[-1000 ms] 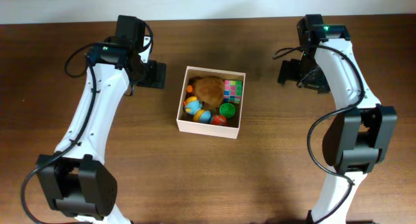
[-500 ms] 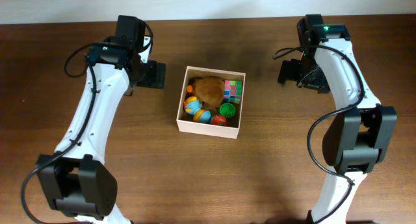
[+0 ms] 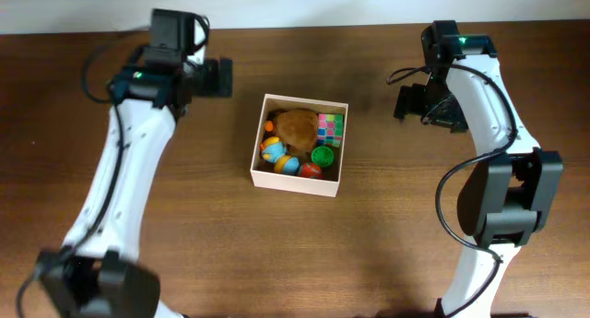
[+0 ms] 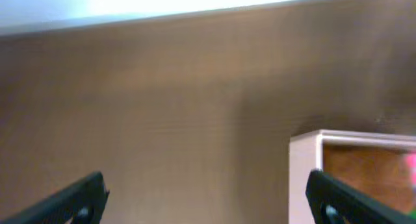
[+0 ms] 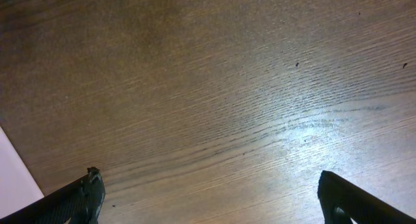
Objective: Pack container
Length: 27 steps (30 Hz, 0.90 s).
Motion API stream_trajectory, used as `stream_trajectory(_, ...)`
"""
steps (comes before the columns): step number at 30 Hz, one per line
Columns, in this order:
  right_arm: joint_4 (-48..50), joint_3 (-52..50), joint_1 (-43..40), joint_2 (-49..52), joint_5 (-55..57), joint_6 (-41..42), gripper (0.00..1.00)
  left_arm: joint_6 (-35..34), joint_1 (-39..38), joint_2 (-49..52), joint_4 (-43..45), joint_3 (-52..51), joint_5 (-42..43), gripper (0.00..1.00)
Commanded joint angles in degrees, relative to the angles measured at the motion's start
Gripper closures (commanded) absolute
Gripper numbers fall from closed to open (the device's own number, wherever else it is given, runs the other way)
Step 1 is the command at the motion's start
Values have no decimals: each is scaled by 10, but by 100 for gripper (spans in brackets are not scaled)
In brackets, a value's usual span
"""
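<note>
The container point(image 3: 296, 182), a square cream-walled box, sits mid-table. It holds a brown plush point(image 3: 296, 125), a colourful cube point(image 3: 330, 126), a green ring toy point(image 3: 322, 156), a red ball point(image 3: 311, 170) and a striped toy point(image 3: 276, 152). My left gripper point(image 3: 221, 77) is open and empty, up and left of the box; the left wrist view shows the box corner point(image 4: 305, 172) beside its right finger. My right gripper point(image 3: 403, 101) is open and empty, right of the box, over bare wood point(image 5: 214, 120).
The brown wooden table point(image 3: 387, 235) runs to a pale wall at the back point(image 3: 304, 5). A sliver of white point(image 5: 13, 178) shows at the lower left of the right wrist view.
My left arm has risen and swung toward the back of the table, away from the box's left wall. The right arm and the toys have not moved.
</note>
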Motion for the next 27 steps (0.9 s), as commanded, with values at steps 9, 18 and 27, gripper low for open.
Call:
stream_trajectory(9,0,0,-4,-13,-1,-5,1,7,8,-201,216,-125,4,1)
stream_trajectory(18,0,0,-4,-13,-1,-5,1,7,29,-398,438,-386,37,1)
stream_trajectory(27,0,0,-4,-13,-1,-5,1,7,52,-562,537,-584,47,1)
